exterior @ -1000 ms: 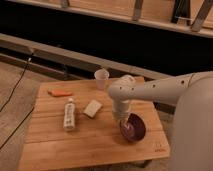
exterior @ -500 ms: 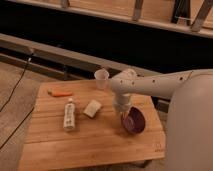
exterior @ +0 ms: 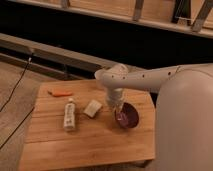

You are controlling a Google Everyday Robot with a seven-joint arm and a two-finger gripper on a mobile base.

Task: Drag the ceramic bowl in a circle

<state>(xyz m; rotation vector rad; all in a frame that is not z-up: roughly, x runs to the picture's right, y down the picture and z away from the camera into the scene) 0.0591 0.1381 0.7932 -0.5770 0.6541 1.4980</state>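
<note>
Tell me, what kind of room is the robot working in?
Probably a lab or workshop. A low wooden slatted table sits on bare floor, a black cable trails past, and the white arm's pincer rests at the round dark purple ceramic bowl.

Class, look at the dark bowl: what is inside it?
The bowl looks empty on its visible right side. The gripper reaches down over its left rim, hiding that part of the inside.

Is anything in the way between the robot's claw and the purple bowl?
No. The gripper is already down at the left rim of the bowl, with nothing between them. The sponge and the bottle lie further left on the table.
</note>
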